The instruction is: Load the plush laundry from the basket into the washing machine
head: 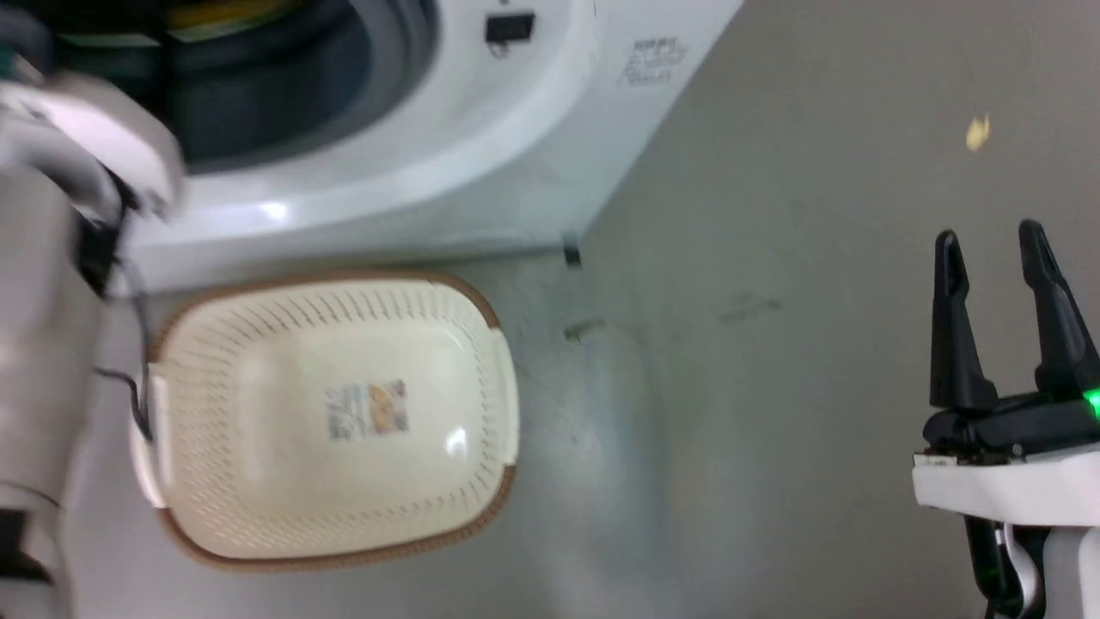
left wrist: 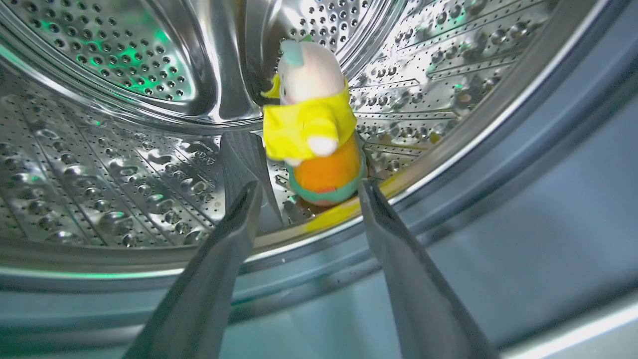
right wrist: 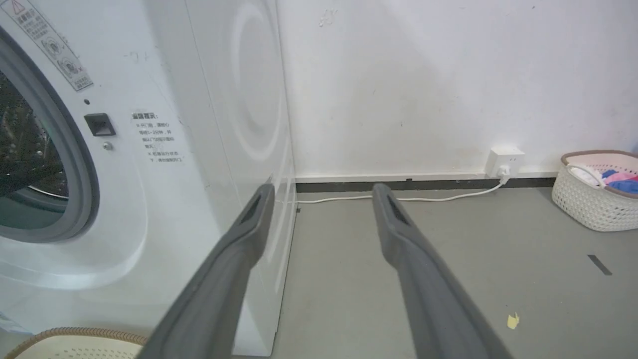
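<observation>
In the left wrist view both plush toys lie in the steel drum [left wrist: 124, 164]: the doll in yellow clothes [left wrist: 309, 107] rests on top of the orange burger plush [left wrist: 326, 177]. My left gripper [left wrist: 309, 192] is open at the drum's mouth, its fingers just short of the toys and holding nothing. In the head view the cream basket [head: 258, 413] stands on the floor before the washing machine [head: 481, 163], with only its paper label [head: 365, 410] inside. My right gripper [head: 988, 236] hangs open at the lower right, over bare floor.
A white laundry basket with coloured clothes [right wrist: 593, 199] stands by the far wall at the right. A wall socket [right wrist: 503, 162] and white cable [right wrist: 398, 198] run along the skirting. A yellow scrap [right wrist: 512, 320] lies on the grey floor. My pale left forearm [head: 43, 344] reaches over the basket's left side.
</observation>
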Robot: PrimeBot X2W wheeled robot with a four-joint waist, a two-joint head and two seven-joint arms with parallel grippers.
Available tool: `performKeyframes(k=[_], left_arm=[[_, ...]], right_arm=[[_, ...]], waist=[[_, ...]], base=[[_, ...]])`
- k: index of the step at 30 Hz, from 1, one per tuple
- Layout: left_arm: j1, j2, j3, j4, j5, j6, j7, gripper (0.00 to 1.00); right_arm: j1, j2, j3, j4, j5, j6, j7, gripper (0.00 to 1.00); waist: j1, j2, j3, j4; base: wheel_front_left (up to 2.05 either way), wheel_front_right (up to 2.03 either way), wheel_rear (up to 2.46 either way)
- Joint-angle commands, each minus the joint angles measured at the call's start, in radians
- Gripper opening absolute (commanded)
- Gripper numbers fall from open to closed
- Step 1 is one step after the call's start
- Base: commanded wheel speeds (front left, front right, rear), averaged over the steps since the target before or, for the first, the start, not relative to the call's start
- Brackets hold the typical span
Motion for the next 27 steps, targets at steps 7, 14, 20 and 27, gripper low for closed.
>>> performKeyframes(k=[7, 14, 20, 27], left_arm=[[0.197, -0.096, 0.069, -0.148, -0.049, 0.013, -0.022, 1.00], [0.554, -0.223, 0.218, -0.529, -0.046, 0.036, -0.023, 1.00], [0.820, -0.294, 0.288, -0.734, 0.030, 0.059, -0.023, 1.00], [1.027, -0.325, 0.307, -0.837, 0.143, 0.080, -0.023, 1.00]], right_arm=[[0.065, 0.000, -0.016, 0.010, -0.058, -0.001, -0.005, 1.00], [0.136, 0.000, -0.011, 0.030, -0.082, -0.001, -0.005, 1.00], [0.183, 0.000, -0.003, 0.045, -0.075, -0.001, -0.005, 1.00], [0.233, 0.000, 0.014, 0.062, -0.090, -0.001, -0.005, 1.00]], waist=[[0.0001, 0.0000, -0.240, 0.120], [0.0001, 0.0000, -0.396, 0.183], [0.0001, 0.0000, -0.470, 0.193], [0.0001, 0.0000, -0.509, 0.187]], base=[[0.00, 0.00, 0.00], [0.00, 0.00, 0.00], [0.00, 0.00, 0.00], [0.00, 0.00, 0.00]])
